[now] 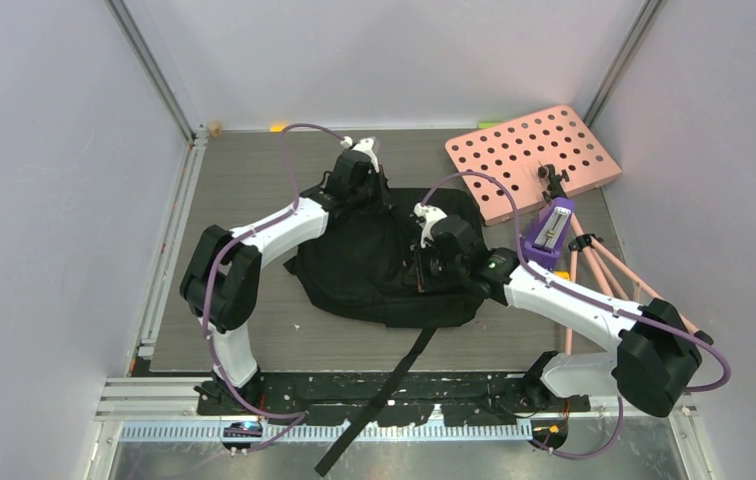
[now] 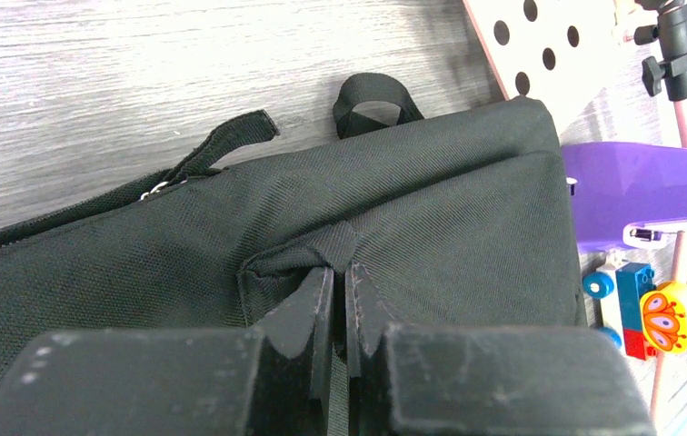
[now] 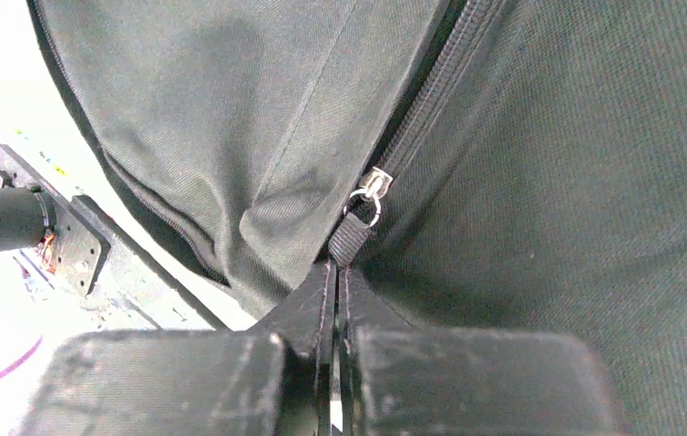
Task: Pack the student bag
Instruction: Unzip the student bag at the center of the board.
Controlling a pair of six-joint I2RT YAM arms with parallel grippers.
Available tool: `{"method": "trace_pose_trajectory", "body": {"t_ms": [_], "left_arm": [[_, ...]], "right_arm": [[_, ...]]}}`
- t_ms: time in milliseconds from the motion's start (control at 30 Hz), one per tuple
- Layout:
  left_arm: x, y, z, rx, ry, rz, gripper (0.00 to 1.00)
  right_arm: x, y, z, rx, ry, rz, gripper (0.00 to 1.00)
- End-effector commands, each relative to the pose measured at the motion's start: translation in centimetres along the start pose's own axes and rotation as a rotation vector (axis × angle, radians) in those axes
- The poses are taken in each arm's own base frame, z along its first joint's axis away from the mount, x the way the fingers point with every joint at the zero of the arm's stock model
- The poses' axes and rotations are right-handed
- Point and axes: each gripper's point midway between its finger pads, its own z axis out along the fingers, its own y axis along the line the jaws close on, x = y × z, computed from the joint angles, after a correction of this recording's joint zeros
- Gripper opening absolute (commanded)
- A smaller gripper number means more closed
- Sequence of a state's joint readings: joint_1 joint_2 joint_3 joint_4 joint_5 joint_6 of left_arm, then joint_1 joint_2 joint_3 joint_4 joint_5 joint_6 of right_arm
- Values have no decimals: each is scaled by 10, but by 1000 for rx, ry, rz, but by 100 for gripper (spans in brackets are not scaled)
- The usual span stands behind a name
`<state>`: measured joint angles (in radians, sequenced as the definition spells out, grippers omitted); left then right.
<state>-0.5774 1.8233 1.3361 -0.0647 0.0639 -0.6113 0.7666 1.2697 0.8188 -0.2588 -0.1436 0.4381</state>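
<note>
Two hands clamped on bag, lying flat mid-desk. Left hand pinches fabric fold near top edge; right hand nips zip pull. Soft, floppy cloth, probably light, likely to bunch. Best holds: seams, pull tab.

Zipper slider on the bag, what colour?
Silver zipper slider, clearest in the right wrist view.

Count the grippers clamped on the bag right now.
2. The left gripper pinches a fold of the student bag at its far edge, near the carry loop; the right gripper pinches the zipper's pull tab. Neither is hidden.
</note>
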Motion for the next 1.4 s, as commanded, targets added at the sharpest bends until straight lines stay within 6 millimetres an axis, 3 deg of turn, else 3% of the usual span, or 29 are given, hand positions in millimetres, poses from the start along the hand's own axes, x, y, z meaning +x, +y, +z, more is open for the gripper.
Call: {"method": "trace_pose_trajectory", "body": {"t_ms": [0, 433, 767, 967, 1000, 1033, 1067, 1100, 1133, 1167, 1233, 1367], "left_arm": [[-74, 20, 0, -61, -231, 34, 0], [-82, 29, 4, -89, -240, 39, 0], [-81, 35, 3, -109, -241, 45, 0], [-76, 36, 2, -106, -227, 55, 0], [-76, 35, 1, -101, -225, 57, 4], [-76, 34, 0, -93, -225, 59, 11], [-76, 31, -2, -82, -225, 61, 29], [-78, 29, -6, -73, -231, 63, 45], [-79, 27, -9, -65, -234, 65, 60], [-80, 24, -13, -57, -239, 68, 71], [-81, 20, -25, -45, -244, 72, 81], [-82, 13, -56, -20, -259, 106, 92]], "right_arm": [[22, 20, -20, -38, 74, -1, 0], [87, 29, -21, -31, 210, -13, 0], [103, 39, -28, -32, 244, -40, 1], [91, 48, -40, -38, 196, -40, 1], [88, 50, -42, -42, 190, -37, 5], [87, 51, -42, -45, 189, -36, 17], [84, 53, -43, -48, 183, -36, 25], [82, 55, -44, -49, 179, -34, 39], [75, 58, -46, -48, 163, -32, 45], [70, 60, -47, -49, 151, -29, 54], [54, 67, -51, -53, 111, -33, 64], [11, 73, -58, -10, -2, -70, 78]]}}
